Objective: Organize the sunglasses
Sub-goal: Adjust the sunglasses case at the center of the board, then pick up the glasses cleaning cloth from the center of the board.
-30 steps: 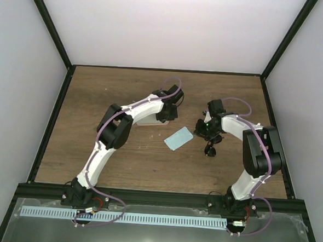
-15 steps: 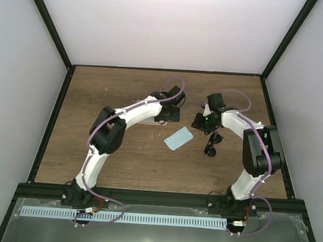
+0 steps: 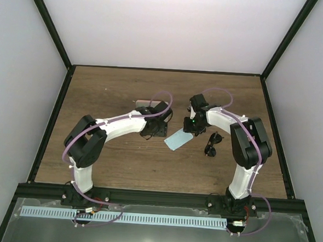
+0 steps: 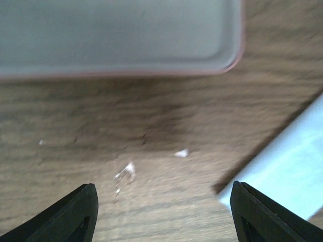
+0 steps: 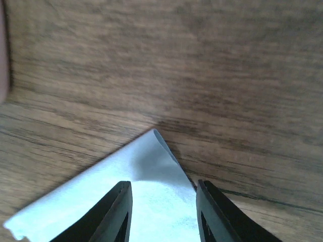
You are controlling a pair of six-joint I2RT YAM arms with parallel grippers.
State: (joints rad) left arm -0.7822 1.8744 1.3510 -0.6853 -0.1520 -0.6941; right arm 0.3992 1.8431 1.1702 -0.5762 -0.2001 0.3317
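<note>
The sunglasses (image 3: 212, 144), small and black, lie on the wooden table to the right of the light blue cloth (image 3: 178, 139), and neither gripper touches them. My right gripper (image 3: 187, 128) hangs open over the cloth's far corner (image 5: 151, 166), its fingers (image 5: 118, 214) on either side of the fabric. My left gripper (image 3: 152, 130) is open just left of the cloth (image 4: 290, 171), with only bare wood between its fingertips (image 4: 78, 217). The pink case (image 4: 116, 35) lies just beyond it.
The pink case (image 3: 143, 103) is partly hidden behind the left arm in the top view, and its edge (image 5: 2, 55) shows at the left of the right wrist view. Dark frame rails (image 3: 52, 120) border the table.
My left gripper has opened and drawn back from the pink case toward the near side. My right gripper has moved left from above the sunglasses to the cloth's corner, its jaws widening.
</note>
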